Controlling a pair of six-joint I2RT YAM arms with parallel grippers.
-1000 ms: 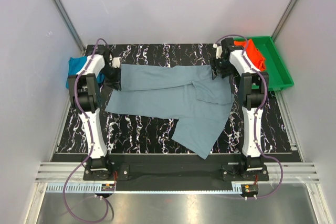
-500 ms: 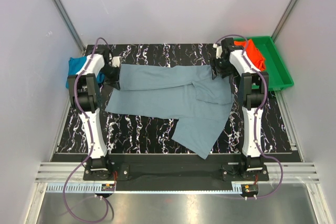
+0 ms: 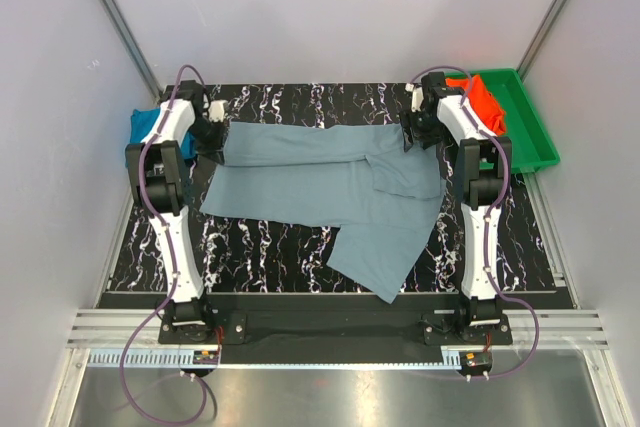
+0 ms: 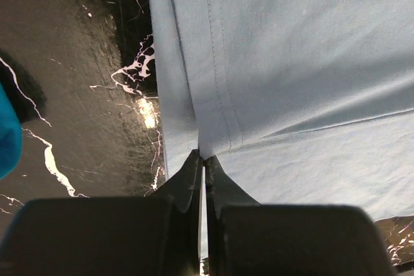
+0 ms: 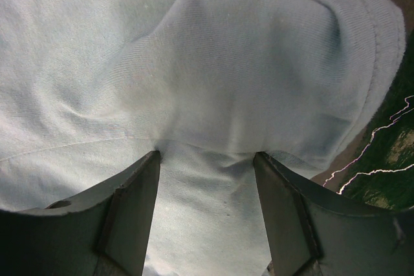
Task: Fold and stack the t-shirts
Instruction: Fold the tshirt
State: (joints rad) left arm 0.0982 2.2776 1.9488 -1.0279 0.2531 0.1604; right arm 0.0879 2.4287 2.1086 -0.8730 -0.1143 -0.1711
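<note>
The dusty grey-blue t-shirt lies spread across the black marbled mat, one part reaching toward the front. My left gripper is at its left edge, shut on the stitched hem, with the fingertips pinching a fold of cloth. At the shirt's right end my right gripper stands open, its two fingers pressed down on bunched cloth that bulges between them. A bright teal-blue t-shirt lies bunched at the mat's left edge. An orange-red t-shirt rests on the tray's left rim.
A green plastic tray stands at the back right, on the corner of the mat. White walls with metal rails close in on both sides. Bare mat shows in front of the shirt and along the back edge.
My left gripper has closed on the shirt's left edge and drawn slightly back and left, tugging the hem with it. The right arm has not moved.
</note>
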